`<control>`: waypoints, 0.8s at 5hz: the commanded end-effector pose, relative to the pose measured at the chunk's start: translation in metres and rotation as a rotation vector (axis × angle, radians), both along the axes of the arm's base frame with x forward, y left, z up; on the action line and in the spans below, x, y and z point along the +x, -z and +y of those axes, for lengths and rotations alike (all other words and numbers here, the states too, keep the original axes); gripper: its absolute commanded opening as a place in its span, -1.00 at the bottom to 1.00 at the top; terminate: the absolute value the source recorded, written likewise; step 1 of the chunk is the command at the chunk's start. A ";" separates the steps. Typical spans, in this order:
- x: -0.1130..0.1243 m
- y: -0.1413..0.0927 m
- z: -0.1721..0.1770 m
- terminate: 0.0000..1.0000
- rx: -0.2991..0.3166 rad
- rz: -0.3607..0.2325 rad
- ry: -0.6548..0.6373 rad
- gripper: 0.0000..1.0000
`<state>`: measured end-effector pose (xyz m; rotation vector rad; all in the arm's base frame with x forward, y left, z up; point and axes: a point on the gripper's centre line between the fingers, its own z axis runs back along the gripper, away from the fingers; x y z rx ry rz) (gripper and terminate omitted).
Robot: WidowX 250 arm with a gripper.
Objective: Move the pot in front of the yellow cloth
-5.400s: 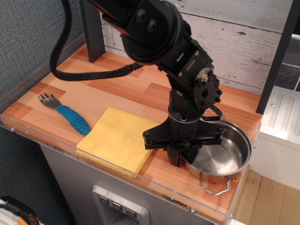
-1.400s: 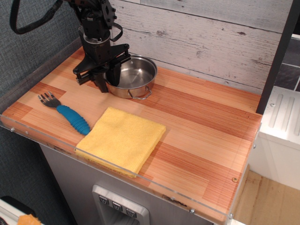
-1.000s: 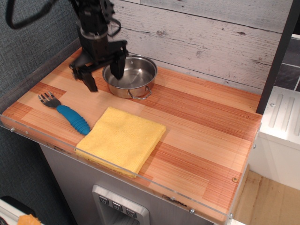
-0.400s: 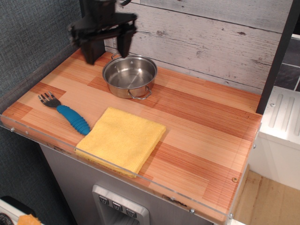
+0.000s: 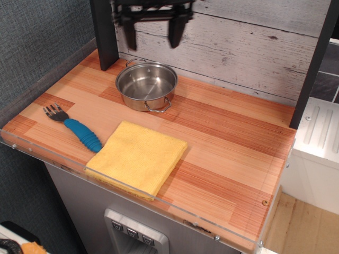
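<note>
The pot (image 5: 146, 87) sits upright on the desk (image 5: 228, 137), at the far side near the plank wall (image 5: 254, 42), with the yellow cloth (image 5: 136, 157) nearer the front edge and a strip of bare wood between them. From here that reads as the spot the task wants, the pot lined up just beyond the cloth, so I'd judge the job as good as done. The gripper (image 5: 152, 29) hangs above the pot, well clear of it, jaws spread wide and holding nothing, though its top is cut off by the frame, so I can't be sure of its tilt. The pot's two wire handles give it its long line, one pointing toward the wall, the other toward the cloth. A blue-handled fork (image 5: 74, 126) lies left of the cloth.
</note>
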<state>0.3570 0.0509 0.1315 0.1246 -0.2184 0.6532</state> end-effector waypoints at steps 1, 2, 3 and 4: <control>-0.001 -0.020 -0.046 -1.00 -0.033 -0.034 0.095 1.00; 0.002 -0.016 -0.072 -1.00 -0.048 -0.018 0.159 1.00; 0.002 -0.007 -0.095 -1.00 -0.068 0.004 0.202 1.00; 0.002 0.002 -0.119 -1.00 -0.066 0.032 0.257 1.00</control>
